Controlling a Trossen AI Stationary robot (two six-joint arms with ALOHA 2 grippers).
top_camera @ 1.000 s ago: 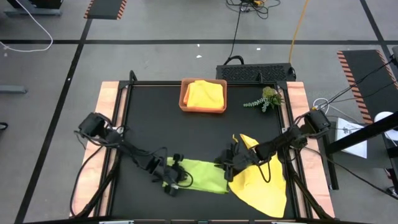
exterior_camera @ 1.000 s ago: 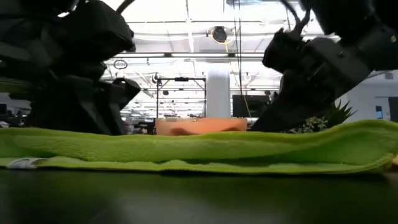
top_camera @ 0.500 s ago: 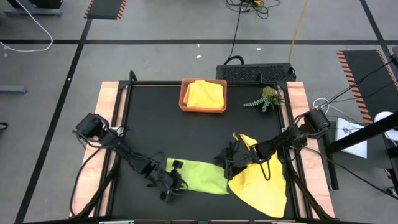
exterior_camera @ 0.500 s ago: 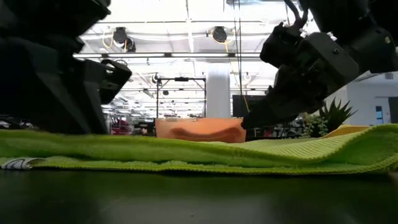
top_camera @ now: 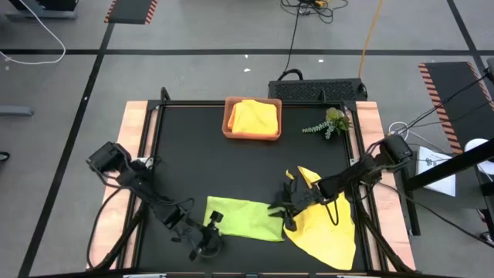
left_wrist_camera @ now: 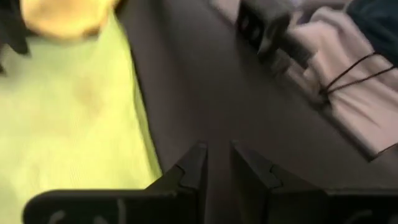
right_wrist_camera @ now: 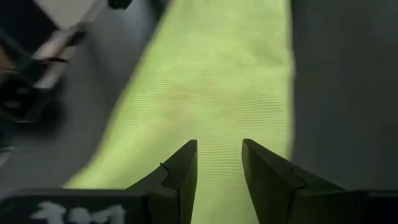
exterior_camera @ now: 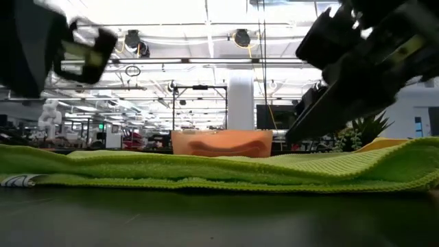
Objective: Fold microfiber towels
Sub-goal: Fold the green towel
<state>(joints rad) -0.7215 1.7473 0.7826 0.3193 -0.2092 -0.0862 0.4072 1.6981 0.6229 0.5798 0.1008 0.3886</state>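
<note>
Lime towel (top_camera: 245,218) lay folded once at worktop's front; 1 yellow towel (top_camera: 252,117) sat in tray (top_camera: 228,123), 1 unfolded (top_camera: 328,228). Left end effector (top_camera: 207,241) and right end effector (top_camera: 282,210) both slightly parted, holding nothing.

The middle of the tabletop (top_camera: 201,166) is left bare, so passage is offered there. The far edge is blocked by the tray (top_camera: 252,120) and the plant sprig (top_camera: 329,123). The near strip is covered by the lime green towel (top_camera: 243,218) and the yellow towel (top_camera: 328,232).
</note>
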